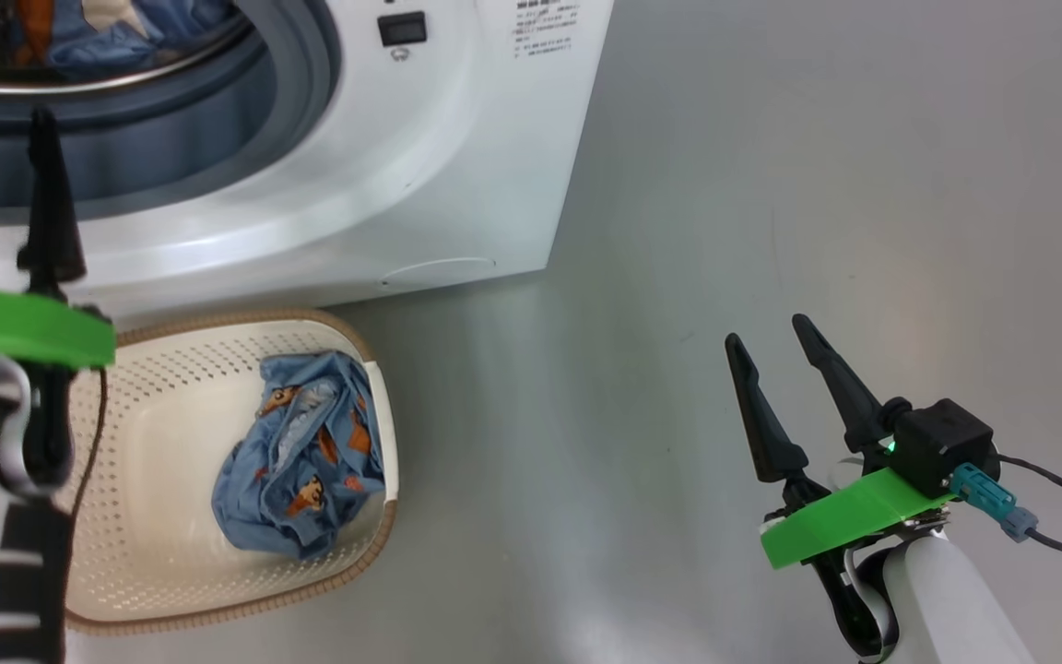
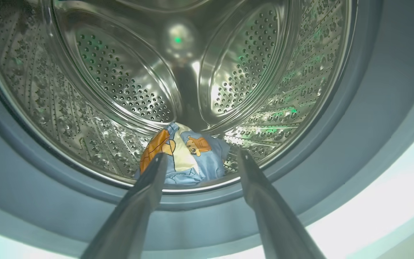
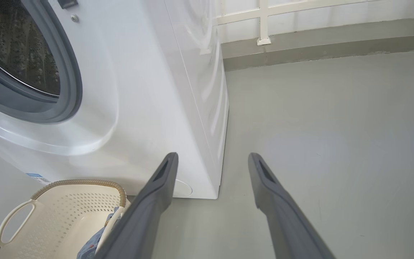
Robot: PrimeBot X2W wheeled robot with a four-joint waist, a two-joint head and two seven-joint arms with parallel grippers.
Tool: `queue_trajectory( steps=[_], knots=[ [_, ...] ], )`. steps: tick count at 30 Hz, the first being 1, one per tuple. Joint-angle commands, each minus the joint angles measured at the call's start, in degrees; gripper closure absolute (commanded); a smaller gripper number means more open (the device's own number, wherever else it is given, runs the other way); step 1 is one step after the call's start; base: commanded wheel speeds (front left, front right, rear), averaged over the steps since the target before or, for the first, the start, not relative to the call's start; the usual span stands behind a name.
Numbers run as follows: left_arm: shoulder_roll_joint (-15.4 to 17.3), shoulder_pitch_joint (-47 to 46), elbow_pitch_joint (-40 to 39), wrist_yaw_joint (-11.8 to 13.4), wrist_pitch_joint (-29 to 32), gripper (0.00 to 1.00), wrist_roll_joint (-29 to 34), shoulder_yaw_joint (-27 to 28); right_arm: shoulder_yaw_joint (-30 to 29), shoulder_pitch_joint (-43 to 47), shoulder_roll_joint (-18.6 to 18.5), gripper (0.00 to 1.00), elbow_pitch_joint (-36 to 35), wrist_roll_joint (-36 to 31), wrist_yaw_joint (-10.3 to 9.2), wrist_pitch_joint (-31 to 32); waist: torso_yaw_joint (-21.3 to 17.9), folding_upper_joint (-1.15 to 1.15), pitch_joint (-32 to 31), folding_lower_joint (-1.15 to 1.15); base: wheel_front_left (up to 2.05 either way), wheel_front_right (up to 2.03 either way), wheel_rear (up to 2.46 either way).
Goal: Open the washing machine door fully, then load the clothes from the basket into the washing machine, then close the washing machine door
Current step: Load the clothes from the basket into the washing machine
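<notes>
My right fingers (image 3: 275, 201), wide and empty, hang over the floor (image 1: 771, 184) right of the washing machine (image 1: 457, 166). In front of it, the basket (image 1: 153, 443) holds clothes (image 1: 300, 452). My left fingers (image 2: 146, 194), wide, face its drum (image 2: 120, 79), where a 2nd bundle (image 2: 189, 162) lies.

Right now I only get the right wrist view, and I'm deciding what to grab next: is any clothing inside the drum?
Observer: Yes, one blue printed garment lies at the front of the floor of the drum.
Operator: Where is the left hand?
Observer: The left hand is just in front of the drum's mouth, open, with nothing between its fingers.
Operator: How much is in the basket?
Observer: One crumpled bundle, lying against the right wall of the basket in the head view.
</notes>
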Motion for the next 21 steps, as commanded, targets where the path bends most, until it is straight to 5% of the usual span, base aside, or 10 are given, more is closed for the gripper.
queue_trajectory(
  steps=[1,21],
  knots=[
    [1.9,2.4,-2.9,-0.1,-0.3,0.0,1.1,2.8,1.4,2.1,0.1,0.0,-0.9,-0.2,0.09,-0.3,0.0,0.0,-1.2,0.0,0.0,0.0,0.0],
    [-5.0,25.3,-17.9,-0.1,-0.3,0.0,6.5,12.8,1.6,4.0,0.1,0.0,0.2,-0.8,0.09,-0.3,-0.2,0.0,-9.3,0.0,0.0,0.0,0.0]
  ],
)
